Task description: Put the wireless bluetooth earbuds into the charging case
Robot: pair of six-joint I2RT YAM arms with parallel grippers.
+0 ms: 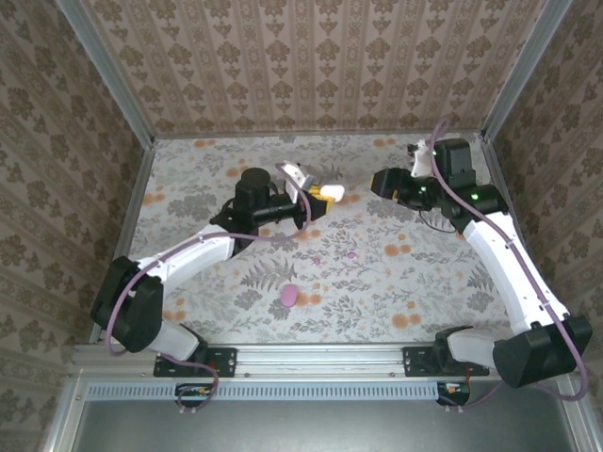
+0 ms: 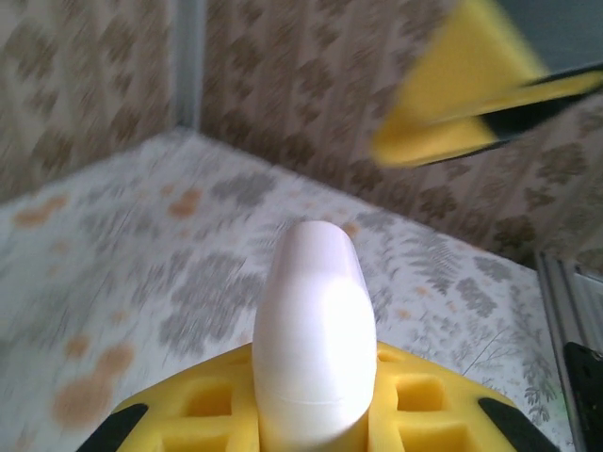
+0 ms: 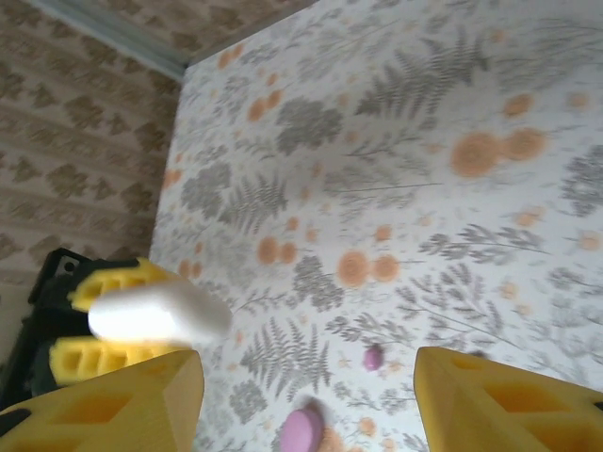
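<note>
Holding the white charging case point(image 1: 330, 192) up off the table point(image 1: 452, 282), the left gripper point(image 1: 314, 191) has its yellow pads point(image 2: 452, 405) clenched on the case's lower half, and the rounded end pokes out beyond them. The case hangs above the middle of the table's far half. The right gripper point(image 3: 306, 369) faces it from the right-hand side, near but apart, its jaws spread with nothing between them.

I judge the step in hand to be readying the case (in the left wrist view it looks closed, smooth with only a faint seam low down), so no bud is going in yet. One magenta earbud point(image 1: 316, 261) and a second earbud point(image 1: 351, 254) lie on the table around its middle, closer to the near edge than either gripper and well apart from the right gripper's fingers. A larger pink oval point(image 1: 289, 295) lies closer again to the near edge, left of centre. Whether it is another case I cannot tell.

The next move probably calls for the left gripper to let go of the case. The free right one would then drop to a bud. That pinch needs to be fine and well centred, since the buds are tiny and sit among printed orange spots.
</note>
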